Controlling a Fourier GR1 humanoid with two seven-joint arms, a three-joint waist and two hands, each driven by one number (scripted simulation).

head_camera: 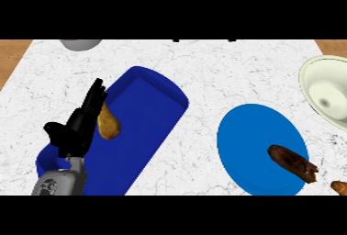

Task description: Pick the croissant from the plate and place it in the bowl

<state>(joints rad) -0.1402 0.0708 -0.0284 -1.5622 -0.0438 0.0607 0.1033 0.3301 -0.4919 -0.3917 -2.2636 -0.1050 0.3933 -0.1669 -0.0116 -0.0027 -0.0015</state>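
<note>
One hand shows: the left hand [73, 132], black, low at the left side. Its grey arm [61, 181] comes up from the bottom edge. The fingers [93, 97] are straight and point up, spread a little, and they hold nothing. The thumb [53, 128] sticks out to the left.

The hand is over the left side of a long dark blue tray [146, 133]. The tray lies slanted on the white desk [203, 64], with its far end up and to the right. A tan lump [109, 124] of food lies in the tray, just beside the fingers. I cannot tell if the fingers touch it.

The croissant [293, 163] is dark brown. It is on the blue plate [254, 133], right at the plate's lower right rim. The plate is to the right of the tray, with a strip of desk between them. The croissant is well apart from the hand.

The bowl [315, 80] is cream and sits at the right edge, above the plate and close to it. Part of it is cut off by the edge.

A round grey thing [81, 44] peeks in at the top left. A small orange-brown thing [339, 187] lies at the bottom right corner, just beside the plate. Brown wood [13, 50] shows at the top corners past the desk.
</note>
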